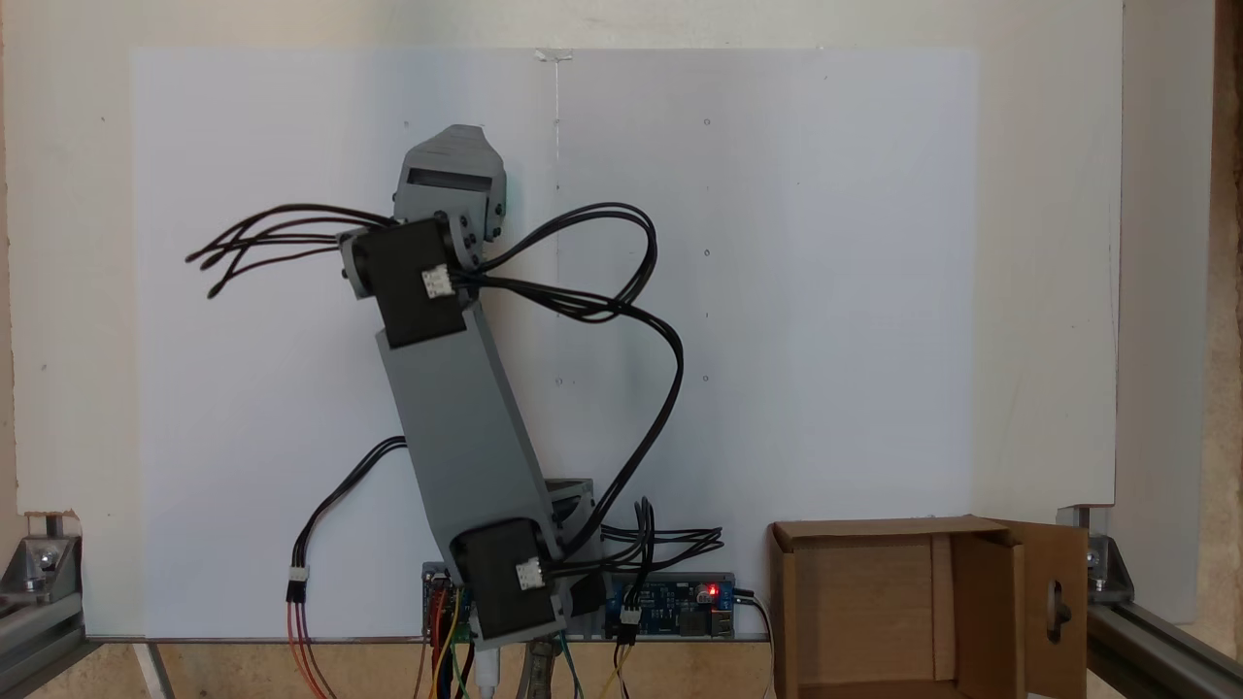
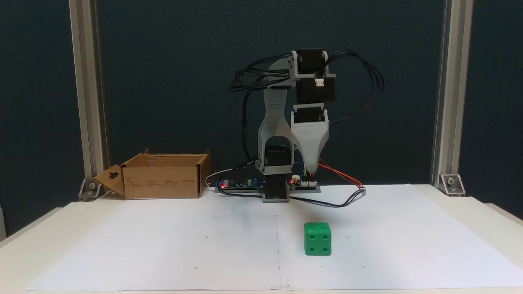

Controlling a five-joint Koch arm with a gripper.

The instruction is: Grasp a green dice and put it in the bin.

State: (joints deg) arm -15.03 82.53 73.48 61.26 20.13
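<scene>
The gripper (image 2: 311, 171) hangs tip-down over the front of the worktop (image 2: 449, 228), its grey tapered shell pointing down at the green dice. Seen head-on in one fixed view it narrows to a single tip, and from above in the other fixed view it (image 1: 449, 146) shows just its grey top, so I cannot tell whether the jaws are apart or together. Nothing appears to be held in it, as far as the narrow tip lets me judge, and it touches nothing.

Black cables (image 2: 359, 94) loop out on both sides of the wrist and trail down to the boards, where a red light glows.

The green dice (image 2: 317, 239) sits on the white paper (image 2: 163, 245) that covers the worktop, beneath the gripper, resting flat with a four-pip face toward the camera (the top face shows pips too, hard to count at this angle). The paper around the dice is bare.

The bin (image 2: 163, 179) stands at the back left corner in this view, well apart from the dice, open at the top, its keyhole flap folded outward toward the aluminium post (image 2: 88, 102). From above, the bin (image 1: 782, 612) lies at the lower right with its inside bare.
</scene>
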